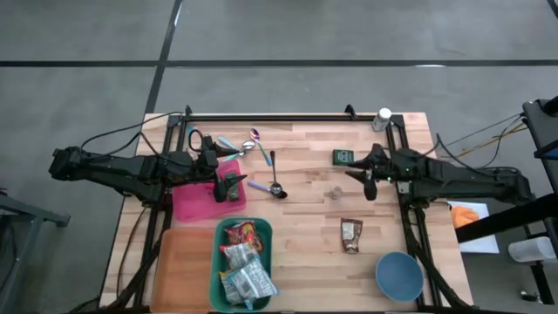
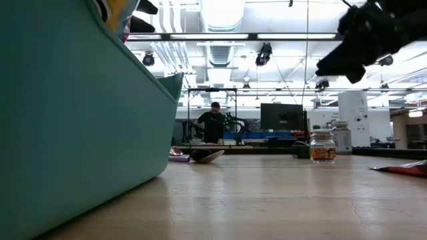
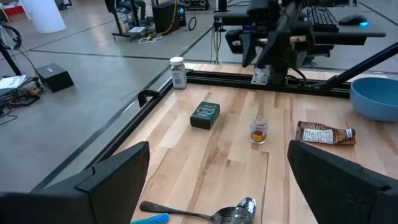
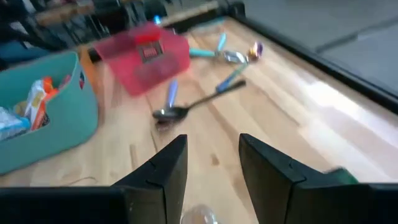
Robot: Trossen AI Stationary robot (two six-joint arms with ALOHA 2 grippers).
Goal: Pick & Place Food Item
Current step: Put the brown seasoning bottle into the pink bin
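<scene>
1. Table (image 1: pixel 305 227): pale wood planks with a black frame rail along the far edge.
2. Orange tray (image 1: pixel 185 266): flat at the near left corner, touching the bin.
3. Teal bin (image 1: pixel 222 270): near left of centre, holding several snack packets (image 1: pixel 240 257).
4. Pink tub (image 1: pixel 193 202): just beyond the bin, under the left arm.
5. Blue bowl (image 1: pixel 399 275): near right corner.
6. Left hand (image 1: pixel 232 187): fingers spread wide, holding nothing, above the pink tub's right edge.
7. Right hand (image 1: pixel 364 181): raised above the table right of centre, fingers (image 4: pixel 166 168) narrowly parted, nothing between them.
8. Brown snack bar (image 1: pixel 350 235): flat on the wood, between the right hand and the bowl, apart from both.
9. Green box (image 1: pixel 342 157): far side, just left of the right hand.
10. Spoon (image 1: pixel 274 179): at table centre, near other cutlery (image 1: pixel 248 144) with blue handles.
11. White bottle (image 1: pixel 382 119): upright at the far rail.
12. Small jar (image 1: pixel 336 192): upright near table centre, orange contents.
</scene>
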